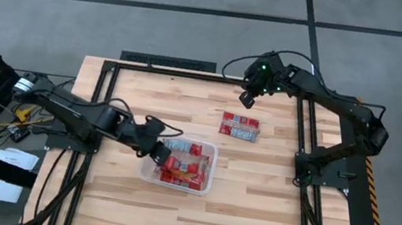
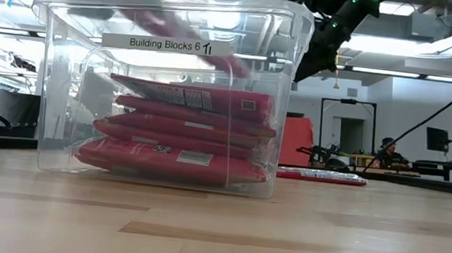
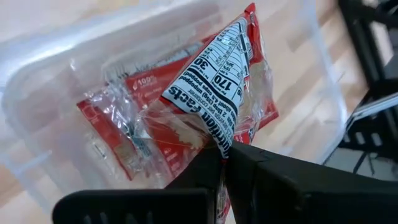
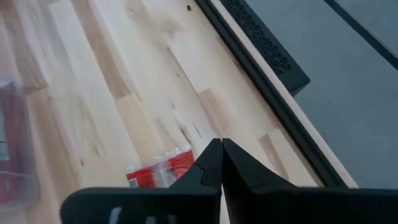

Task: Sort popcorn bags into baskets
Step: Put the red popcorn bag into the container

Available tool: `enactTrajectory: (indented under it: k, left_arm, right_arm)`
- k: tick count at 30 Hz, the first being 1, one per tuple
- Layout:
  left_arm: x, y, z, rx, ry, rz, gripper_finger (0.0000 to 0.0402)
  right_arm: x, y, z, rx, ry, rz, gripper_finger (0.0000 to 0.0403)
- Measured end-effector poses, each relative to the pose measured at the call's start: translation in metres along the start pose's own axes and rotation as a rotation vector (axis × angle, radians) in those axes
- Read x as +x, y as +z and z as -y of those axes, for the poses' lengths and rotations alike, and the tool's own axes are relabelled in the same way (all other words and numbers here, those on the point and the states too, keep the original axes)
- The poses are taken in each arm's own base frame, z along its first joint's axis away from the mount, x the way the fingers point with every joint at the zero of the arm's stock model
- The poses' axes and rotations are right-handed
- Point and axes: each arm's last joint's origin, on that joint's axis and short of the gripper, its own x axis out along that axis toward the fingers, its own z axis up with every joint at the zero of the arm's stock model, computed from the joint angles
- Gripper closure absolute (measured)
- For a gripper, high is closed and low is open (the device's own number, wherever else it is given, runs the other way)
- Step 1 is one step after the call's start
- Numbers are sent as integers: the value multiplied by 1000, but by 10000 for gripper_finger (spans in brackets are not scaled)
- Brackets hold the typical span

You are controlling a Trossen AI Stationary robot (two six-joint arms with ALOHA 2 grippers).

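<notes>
Now my left gripper (image 3: 222,163) pinching bag (image 3: 217,87) over tub (image 1: 207,179); right gripper (image 1: 249,97) pressed together, nearer bags (image 1: 239,127) beyond tub.

Overhead view straight down, table-level view close in front of the tub (image 2: 164,97), both sharing it, wrist views forward.

A pale wooden table (image 1: 252,200) on grey floor (image 1: 157,34) — a seated person (image 2: 387,149) far behind it.

- A pale wooden desk (image 1: 250,208) of joined planks carries everything.
- A clear plastic tub (image 1: 209,171) stands near its middle, left of centre, holding red packets.
- Loose popcorn bags (image 1: 240,126) lie flat farther right, apart from the tub.
</notes>
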Motion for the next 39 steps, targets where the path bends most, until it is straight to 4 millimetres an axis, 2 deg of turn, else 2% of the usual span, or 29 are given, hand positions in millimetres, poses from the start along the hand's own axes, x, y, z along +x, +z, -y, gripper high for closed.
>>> enactTrajectory:
  k: [5, 8, 17, 22, 26, 33, 36, 39]
  left_arm:
    - [9, 1, -1, 20, 20, -10, 396]
    - [10, 3, -2, 46, 28, -1, 370]
    - [12, 11, -5, 74, 16, -32, 207]
    - [7, 29, -13, 44, 4, -16, 148]
    - [-11, 48, -22, 28, -41, 10, 133]
    - [-45, 96, -55, 10, 20, 254, 132]
    - [-49, 117, -74, 12, 57, 285, 132]
    - [-44, 136, -97, 1, 56, 245, 132]
  right_arm:
    - [0, -3, 0, 2, 0, -27, 385]
    - [0, -4, 0, 2, 2, -44, 373]
    - [0, -6, 0, 3, 2, -57, 338]
    - [6, -13, -1, 10, 6, -80, 338]
    - [26, -37, -1, 91, 2, -135, 338]
    - [63, -98, -1, 304, -104, -230, 337]
    - [71, -123, -5, 375, -124, -296, 337]
    - [76, -140, -9, 412, -144, -340, 337]
